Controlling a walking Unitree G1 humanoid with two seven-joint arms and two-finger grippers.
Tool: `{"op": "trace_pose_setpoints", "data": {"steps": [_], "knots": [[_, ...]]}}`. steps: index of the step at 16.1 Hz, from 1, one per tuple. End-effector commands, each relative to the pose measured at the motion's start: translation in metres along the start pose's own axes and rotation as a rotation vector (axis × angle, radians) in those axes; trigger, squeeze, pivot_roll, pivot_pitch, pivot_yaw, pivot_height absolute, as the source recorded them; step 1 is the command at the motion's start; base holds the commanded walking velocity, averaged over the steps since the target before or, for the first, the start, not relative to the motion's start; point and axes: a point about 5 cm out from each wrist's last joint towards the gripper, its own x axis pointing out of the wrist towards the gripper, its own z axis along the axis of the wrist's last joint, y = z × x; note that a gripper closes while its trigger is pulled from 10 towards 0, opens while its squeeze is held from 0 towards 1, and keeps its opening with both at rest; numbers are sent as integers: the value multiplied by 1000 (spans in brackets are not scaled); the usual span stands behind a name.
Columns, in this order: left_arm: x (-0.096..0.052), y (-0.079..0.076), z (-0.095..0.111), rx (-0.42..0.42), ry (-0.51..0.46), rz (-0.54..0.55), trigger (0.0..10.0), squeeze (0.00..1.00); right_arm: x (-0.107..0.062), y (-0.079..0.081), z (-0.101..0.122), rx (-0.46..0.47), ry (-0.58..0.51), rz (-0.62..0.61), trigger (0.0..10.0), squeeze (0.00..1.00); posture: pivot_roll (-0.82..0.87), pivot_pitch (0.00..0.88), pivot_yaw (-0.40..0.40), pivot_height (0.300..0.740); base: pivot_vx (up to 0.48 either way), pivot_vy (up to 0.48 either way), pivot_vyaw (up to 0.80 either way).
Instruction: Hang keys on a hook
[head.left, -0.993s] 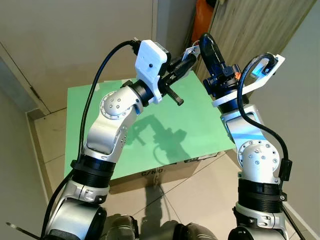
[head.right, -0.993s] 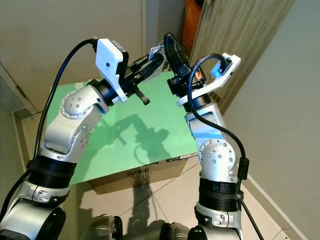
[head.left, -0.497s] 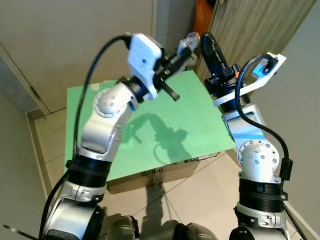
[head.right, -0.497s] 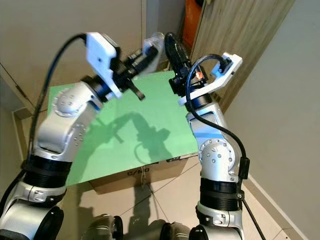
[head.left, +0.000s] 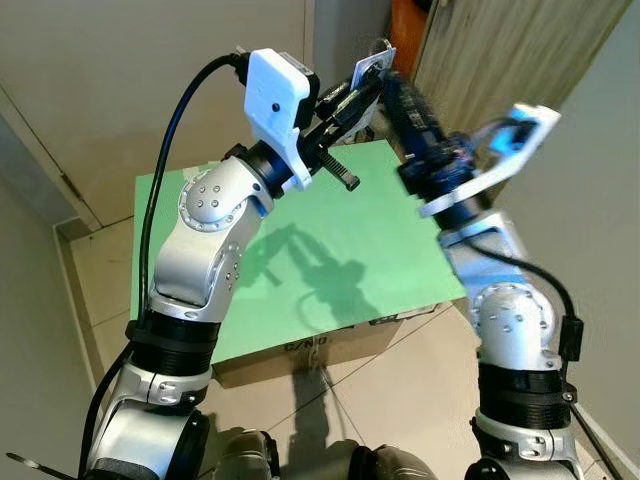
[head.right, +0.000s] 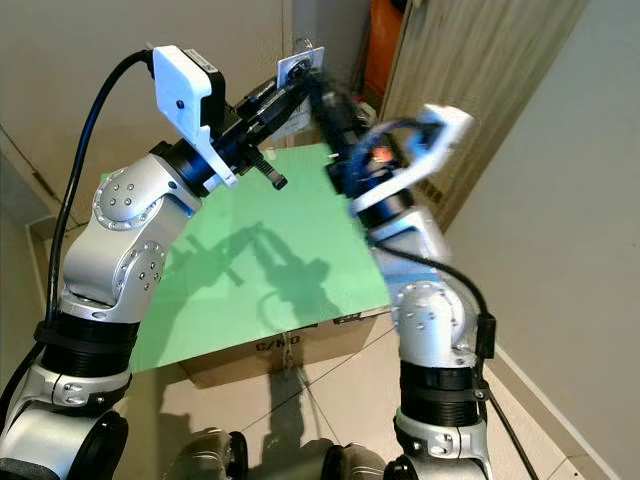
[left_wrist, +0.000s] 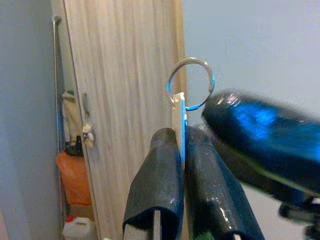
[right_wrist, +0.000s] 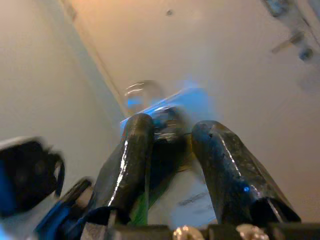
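My left gripper (left_wrist: 181, 137) is clenched tight on the flat key tag (left_wrist: 179, 112) so its ring (left_wrist: 190, 83) sticks up at 12 o'clock, ready for a hook, while my right gripper (right_wrist: 170, 132) moves with fingers apart beside it.

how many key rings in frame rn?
1. The metal key ring sits atop a flat white tag pinched in the left hand, raised above the green board. Any keys may be hidden.
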Motion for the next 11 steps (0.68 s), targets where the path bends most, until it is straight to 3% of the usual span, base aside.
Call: {"op": "trace_pose_setpoints", "data": {"steps": [1,2,5,7,9,11], "knots": [[3,1,4,7,-2,10,0,0,5,12,8,-68,-25,58,10000,0,88,124,-3,740,0,0,0],[1,3,2,-7,3,24,0,0,6,15,11,-150,-14,73,10000,0,89,124,-3,740,0,0,0],[3,1,3,-34,-10,23,0,0,8,16,15,-225,-30,71,10000,0,89,123,-1,740,0,0,0],[4,-3,5,-39,-14,14,3373,0,10,15,16,-257,-35,46,10000,0,89,123,-1,740,0,0,0],[5,-5,6,-39,-17,8,10000,0,12,14,17,-266,-38,33,10000,0,91,124,-4,740,0,0,0],[5,-6,7,-38,-20,3,10000,0,12,12,16,-276,-39,16,10000,0,91,124,-4,740,0,0,0]]}}
